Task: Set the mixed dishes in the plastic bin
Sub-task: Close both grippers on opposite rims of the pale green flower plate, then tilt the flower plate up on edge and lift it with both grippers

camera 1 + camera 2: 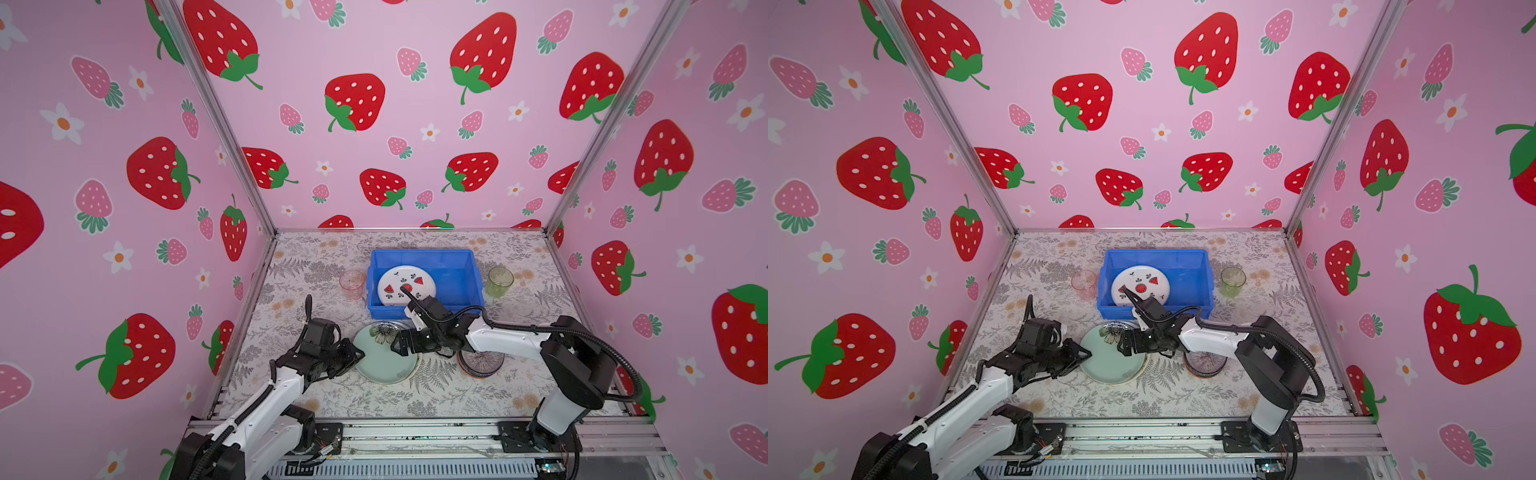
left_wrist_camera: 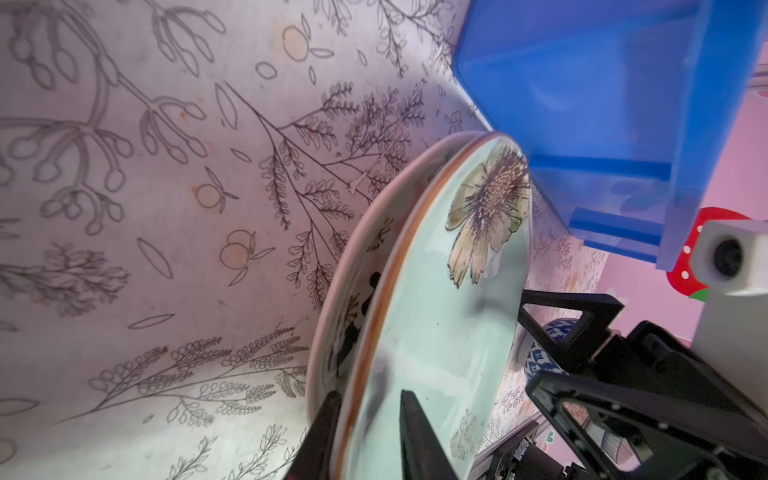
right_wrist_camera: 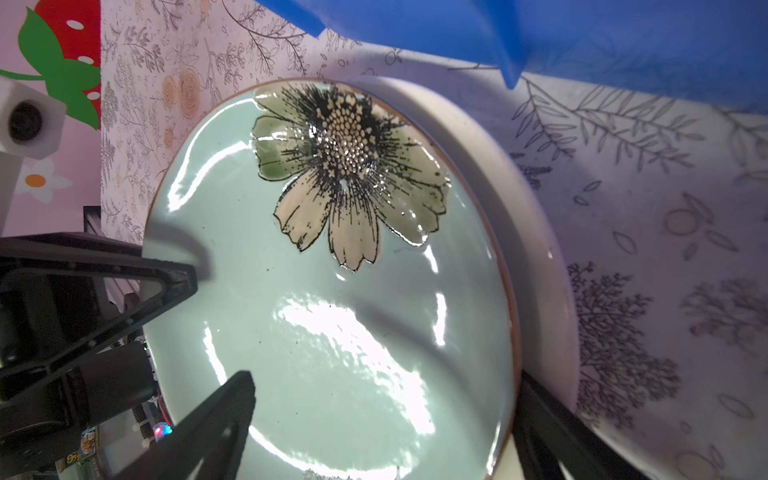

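Note:
The blue plastic bin (image 1: 457,266) (image 1: 1183,266) holds a watermelon-print plate (image 1: 405,282) leaning on its left wall. In front of it a pale green flowered plate (image 1: 382,357) (image 2: 449,324) (image 3: 332,311) lies on a cream plate (image 2: 345,299) (image 3: 536,249). My left gripper (image 1: 359,355) (image 2: 370,395) straddles the green plate's left rim, one finger under it, one just above, a narrow gap showing. At the opposite rim my right gripper (image 1: 402,345) (image 3: 384,376) stands wide open, one finger over the plate, one outside it.
A stack of small bowls (image 1: 482,363) (image 1: 1206,365) sits under my right forearm. A pink tumbler (image 1: 352,282) stands left of the bin and a green tumbler (image 1: 500,280) right of it. Strawberry-print walls close in three sides.

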`<state>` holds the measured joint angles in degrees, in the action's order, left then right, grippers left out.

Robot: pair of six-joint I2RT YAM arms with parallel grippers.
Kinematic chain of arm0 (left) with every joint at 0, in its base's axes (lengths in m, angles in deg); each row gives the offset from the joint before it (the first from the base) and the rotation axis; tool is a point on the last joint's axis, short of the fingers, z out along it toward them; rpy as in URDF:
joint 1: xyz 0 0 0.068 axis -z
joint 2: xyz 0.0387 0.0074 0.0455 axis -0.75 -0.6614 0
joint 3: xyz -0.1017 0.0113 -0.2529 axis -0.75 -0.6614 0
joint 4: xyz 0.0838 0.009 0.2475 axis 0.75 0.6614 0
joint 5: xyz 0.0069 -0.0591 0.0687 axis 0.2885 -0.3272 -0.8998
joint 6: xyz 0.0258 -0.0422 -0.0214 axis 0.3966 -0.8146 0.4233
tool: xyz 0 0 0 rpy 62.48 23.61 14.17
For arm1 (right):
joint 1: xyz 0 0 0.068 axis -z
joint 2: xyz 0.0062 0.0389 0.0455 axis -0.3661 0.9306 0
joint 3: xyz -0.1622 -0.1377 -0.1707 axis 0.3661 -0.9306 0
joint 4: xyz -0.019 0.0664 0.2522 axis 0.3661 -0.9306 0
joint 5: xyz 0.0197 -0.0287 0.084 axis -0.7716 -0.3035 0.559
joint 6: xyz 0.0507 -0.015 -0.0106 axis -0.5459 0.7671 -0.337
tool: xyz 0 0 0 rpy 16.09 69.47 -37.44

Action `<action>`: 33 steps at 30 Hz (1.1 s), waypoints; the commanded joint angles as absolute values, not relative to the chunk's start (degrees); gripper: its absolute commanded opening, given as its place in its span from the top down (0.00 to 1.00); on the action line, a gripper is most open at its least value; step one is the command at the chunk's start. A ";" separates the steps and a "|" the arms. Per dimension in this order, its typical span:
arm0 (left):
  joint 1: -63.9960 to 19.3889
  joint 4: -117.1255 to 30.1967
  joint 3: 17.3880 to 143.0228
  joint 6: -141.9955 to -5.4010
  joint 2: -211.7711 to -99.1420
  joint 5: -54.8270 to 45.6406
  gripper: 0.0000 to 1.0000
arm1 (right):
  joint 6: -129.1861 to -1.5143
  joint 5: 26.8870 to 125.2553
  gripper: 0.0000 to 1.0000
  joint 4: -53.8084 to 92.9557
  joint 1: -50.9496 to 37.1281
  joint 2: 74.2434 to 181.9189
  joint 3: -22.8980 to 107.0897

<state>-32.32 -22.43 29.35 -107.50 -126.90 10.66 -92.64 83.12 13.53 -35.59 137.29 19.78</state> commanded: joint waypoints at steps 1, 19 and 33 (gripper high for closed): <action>-32.09 -26.01 31.06 -108.44 -125.53 13.55 0.76 | -92.92 86.06 0.04 16.91 -36.80 137.22 20.30; -32.81 -26.62 32.20 -112.90 -121.24 14.69 1.00 | -92.13 85.59 0.04 15.97 -36.73 138.08 21.70; -36.31 -24.52 34.37 -114.70 -115.75 18.29 1.00 | -91.11 80.78 0.04 11.69 -35.71 133.31 22.93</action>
<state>-35.47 -21.00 29.55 -112.99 -118.15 12.76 -92.14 82.09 13.16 -35.80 136.46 21.03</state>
